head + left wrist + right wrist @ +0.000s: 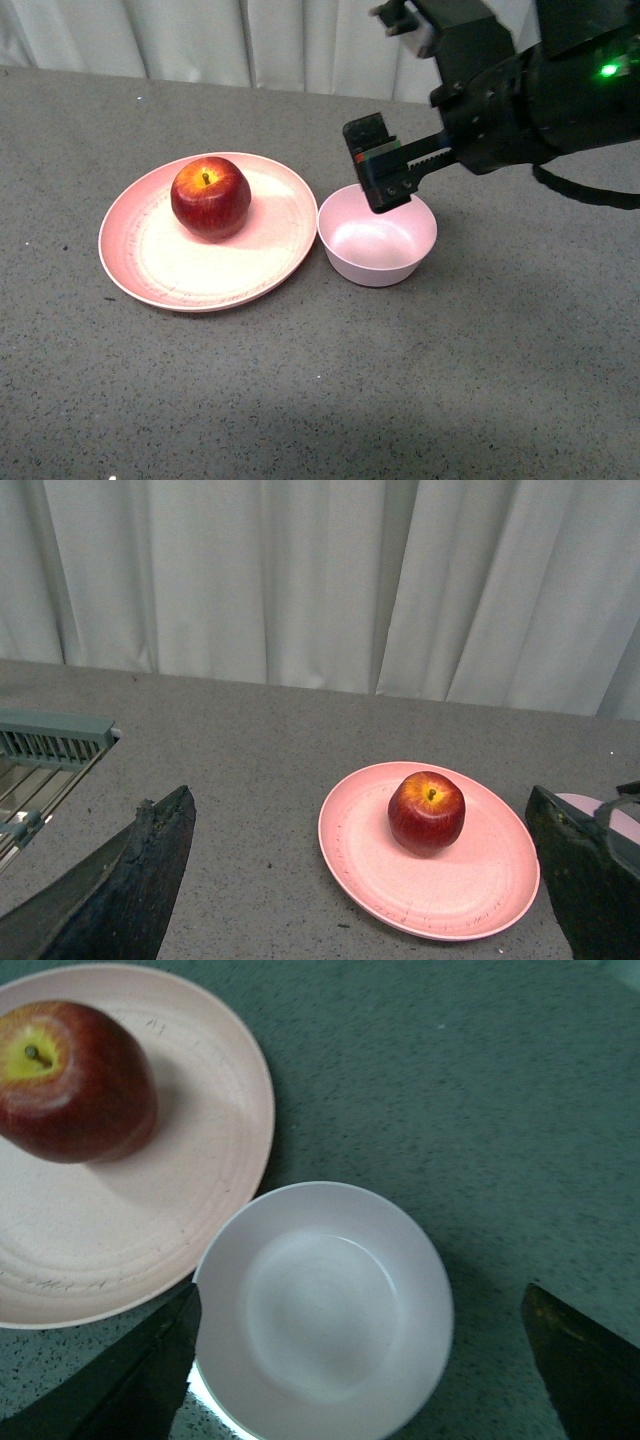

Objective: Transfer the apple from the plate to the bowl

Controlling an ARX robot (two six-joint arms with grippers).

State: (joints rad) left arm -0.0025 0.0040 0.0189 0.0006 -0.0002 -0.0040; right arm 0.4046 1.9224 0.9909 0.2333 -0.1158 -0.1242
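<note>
The right gripper [360, 1310], jaws spread and empty, hovers above the bowl [375, 268]. The apple [210, 197], ungrasped, rests on the plate [200, 272] beside that bowl.

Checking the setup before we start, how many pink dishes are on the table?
2. The wide salmon-pink plate sits left with the apple on it; the small pale pink bowl stands just right of it, empty. None looks hidden.

My right arm [520, 90] is matte black and blocky, with a green light [607, 70] glowing on it and a black cable [585, 193] looping beneath. A toothed rack [430, 155] runs behind my right jaws; my left jaws are dark, scuffed wedges.
</note>
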